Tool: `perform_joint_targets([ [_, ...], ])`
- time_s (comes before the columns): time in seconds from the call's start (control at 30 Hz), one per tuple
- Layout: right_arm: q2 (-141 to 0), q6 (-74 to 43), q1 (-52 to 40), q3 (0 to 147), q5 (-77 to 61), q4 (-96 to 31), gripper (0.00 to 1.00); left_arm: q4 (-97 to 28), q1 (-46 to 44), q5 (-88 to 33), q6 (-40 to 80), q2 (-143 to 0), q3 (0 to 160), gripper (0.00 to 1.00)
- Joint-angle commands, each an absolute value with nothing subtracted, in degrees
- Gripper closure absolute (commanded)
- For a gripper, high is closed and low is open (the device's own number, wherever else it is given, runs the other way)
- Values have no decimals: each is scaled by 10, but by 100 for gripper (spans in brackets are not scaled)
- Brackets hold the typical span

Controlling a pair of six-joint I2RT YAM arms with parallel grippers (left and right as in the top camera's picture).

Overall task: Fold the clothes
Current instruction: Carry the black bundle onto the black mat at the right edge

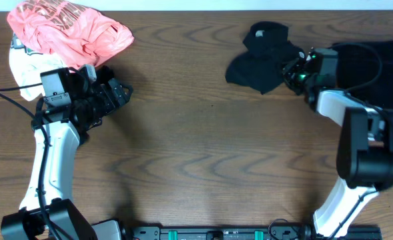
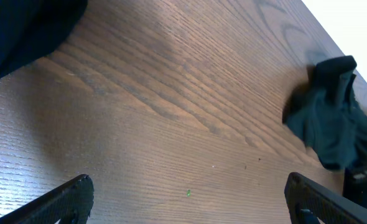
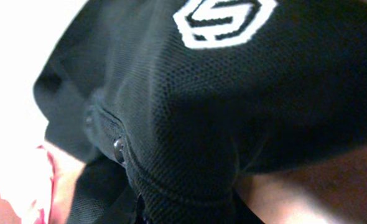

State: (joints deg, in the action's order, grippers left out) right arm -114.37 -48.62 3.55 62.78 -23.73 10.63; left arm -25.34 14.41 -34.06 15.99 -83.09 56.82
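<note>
A crumpled black garment lies at the table's far right-centre. My right gripper is at its right edge, shut on a bunch of its fabric. In the right wrist view this black cloth fills the frame, its white hexagon logo at the top, and it hides the jaws. A coral-pink printed tee lies heaped at the far left over a white garment. My left gripper hovers open and empty just right of that heap, its fingers wide apart over bare wood. Another black garment lies at the far right.
The brown wooden table runs to a far edge just behind the clothes. From the left wrist view the black garment shows far off at the right. A dark shape fills that view's upper-left corner.
</note>
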Motion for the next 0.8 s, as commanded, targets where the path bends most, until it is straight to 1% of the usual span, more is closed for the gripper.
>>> perform_joint_targets([
  [0.0, -1052, -388, 49, 630, -292, 83, 98, -255, 144, -334, 146, -831, 572, 2],
  [0.13, -971, -319, 53, 630, -281, 18, 98, -255, 144, -334, 146, -831, 572, 2],
  [0.23, -913, -300, 53, 630, -246, -27, 97, -255, 144, -334, 146, -831, 572, 2],
  [0.47, -797, -321, 60, 630, -96, -103, 89, -255, 144, -334, 146, -831, 572, 2],
  [0.67, -744, -328, 112, 630, -63, -132, 86, -262, 144, -334, 146, -831, 572, 2],
  [0.77, -741, -344, 153, 630, -68, -145, 86, -263, 144, -333, 146, -831, 572, 2],
])
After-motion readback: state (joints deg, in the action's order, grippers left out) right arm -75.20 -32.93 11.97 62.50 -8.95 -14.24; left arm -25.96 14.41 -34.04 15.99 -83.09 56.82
